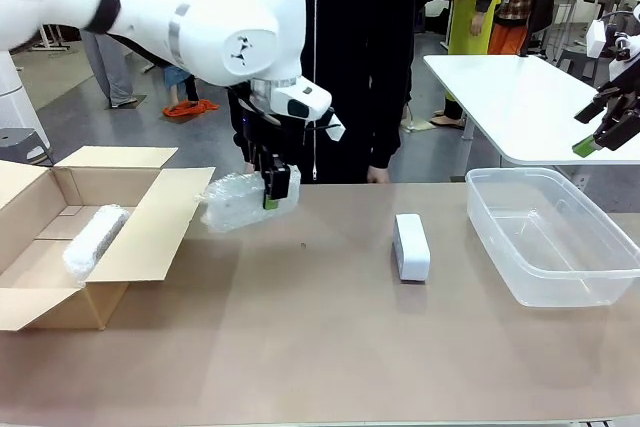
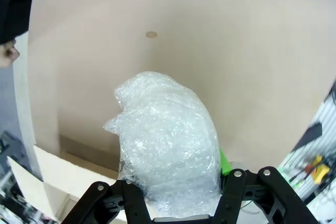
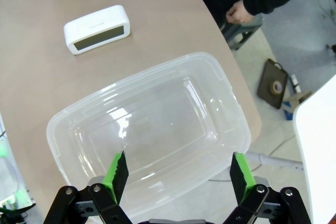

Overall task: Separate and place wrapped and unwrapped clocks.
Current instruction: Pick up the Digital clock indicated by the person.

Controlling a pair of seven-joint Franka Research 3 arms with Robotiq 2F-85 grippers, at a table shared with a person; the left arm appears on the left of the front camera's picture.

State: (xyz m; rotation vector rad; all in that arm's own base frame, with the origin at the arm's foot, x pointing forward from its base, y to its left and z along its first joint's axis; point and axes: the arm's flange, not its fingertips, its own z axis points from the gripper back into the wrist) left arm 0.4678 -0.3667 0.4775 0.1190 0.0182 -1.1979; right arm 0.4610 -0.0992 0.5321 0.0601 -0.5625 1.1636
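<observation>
My left gripper (image 1: 272,185) hangs above the table near its far edge, shut on a bubble-wrapped clock (image 1: 238,203) that sticks out toward the cardboard box. In the left wrist view the wrapped clock (image 2: 167,145) bulges up between the fingers of the left gripper (image 2: 173,205). A second wrapped clock (image 1: 95,237) lies inside the box (image 1: 150,222). The unwrapped clock (image 1: 411,245), white with a dark face (image 3: 97,29), rests on the table right of centre. High over the clear plastic bin (image 1: 520,176), my right gripper (image 1: 590,132) stands open and holds nothing (image 3: 176,171).
The open cardboard box sits at the table's left, one flap (image 2: 47,182) lying toward the middle. The clear bin (image 3: 142,77) is at the right with nothing in it. A person in black stands at the far edge, a hand (image 3: 239,11) near the table edge.
</observation>
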